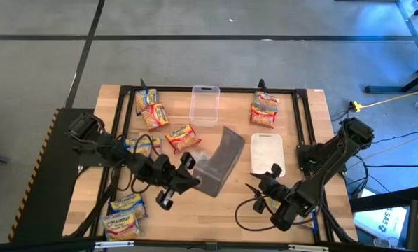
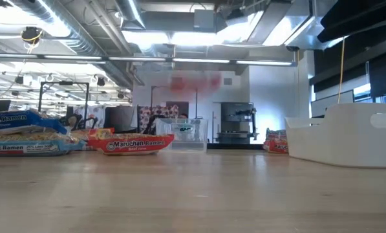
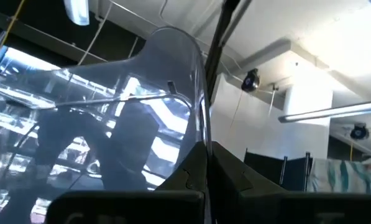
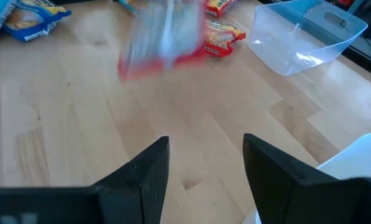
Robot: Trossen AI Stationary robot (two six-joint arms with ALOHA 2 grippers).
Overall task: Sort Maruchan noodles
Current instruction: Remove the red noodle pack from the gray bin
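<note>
Left gripper (image 1: 187,162) jaws clamped on grey container (image 1: 221,162)'s rim; right gripper (image 1: 265,183) jaws apart, empty, above the surface (image 1: 216,210).

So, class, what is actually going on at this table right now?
A two-armed robot is handling a container. Its left pincer is shut on the rim of a grey translucent container, holding it tilted off the table. The right pincer hangs open and empty beside the white container. The Maruchan noodles lie scattered on the wood; the clear container shows none inside.
</note>
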